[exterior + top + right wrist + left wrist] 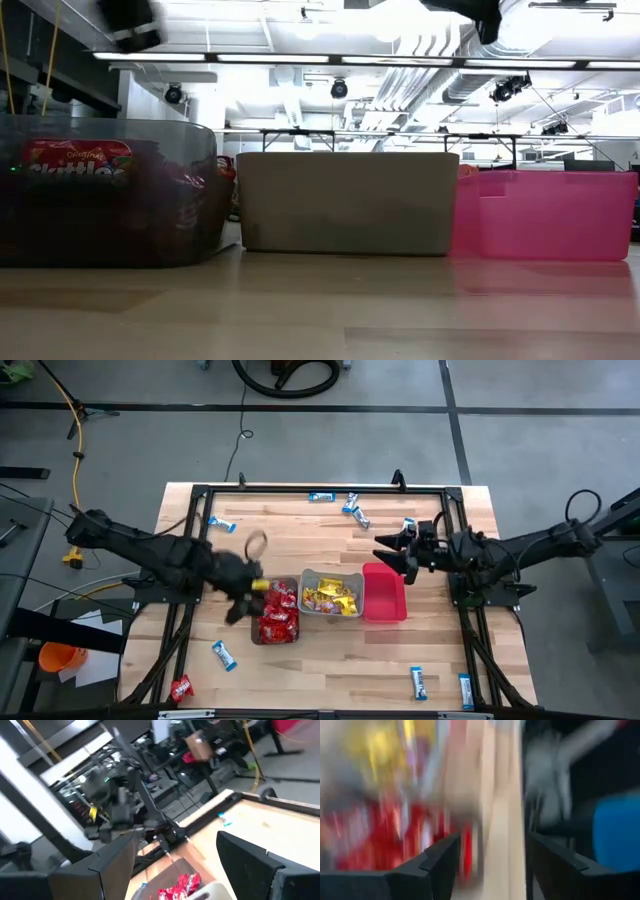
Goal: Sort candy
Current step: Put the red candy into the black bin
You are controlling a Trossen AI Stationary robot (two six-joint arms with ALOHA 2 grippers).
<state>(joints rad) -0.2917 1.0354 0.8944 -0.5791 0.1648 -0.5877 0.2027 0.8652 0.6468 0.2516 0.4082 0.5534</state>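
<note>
The left gripper (243,598) hangs over the left edge of the brown bin (254,637), its picture smeared by motion. In the left wrist view its two dark fingers (437,865) stand apart with nothing between them, and red packets show as a blur just beyond them.

The brown bin is heaped with red Skittles packets (279,616); the low view shows one of them pressed against the bin's clear wall (78,165). Just to the right of that gripper's bin sits the grey bin (311,577) holding yellow packets (331,598), and touching it on the far side is the pink bin (384,592).

The right gripper (400,552) hovers above the back right corner of the pink bin, its fingers (115,865) spread wide and empty.

Loose candy lies outside the bins: blue-and-white bars near the back edge of the wooden table (440,650), at (321,497), (222,524) and (357,512); one bar in front of the left gripper (224,655); two more at the front right (417,681), (466,691); and a red packet at the front left corner (181,688).
</note>
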